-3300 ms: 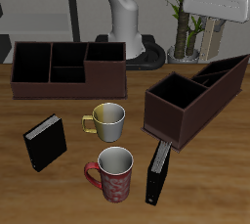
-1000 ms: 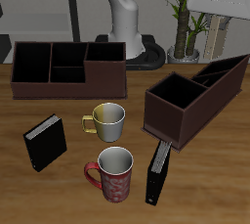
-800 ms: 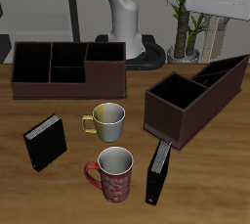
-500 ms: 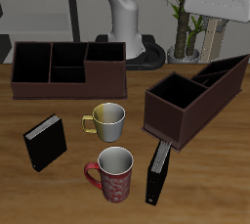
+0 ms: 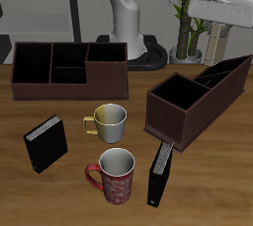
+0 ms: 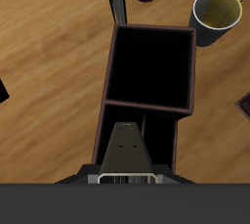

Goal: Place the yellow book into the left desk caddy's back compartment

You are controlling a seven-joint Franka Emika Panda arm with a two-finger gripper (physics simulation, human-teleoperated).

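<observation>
Our gripper high above the left desk caddy, finger state we cannot tell, yellow book unseen, its back compartment directly below us

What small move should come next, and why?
Probably lower straight down a little. In the wrist view the yellow book lines up with the back compartment of the left desk caddy, between its walls; whether it is already inside, I cannot tell.

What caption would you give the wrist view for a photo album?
Looking straight down: the yellow book hangs above the left desk caddy, a mug beside it on the wooden table.
</observation>
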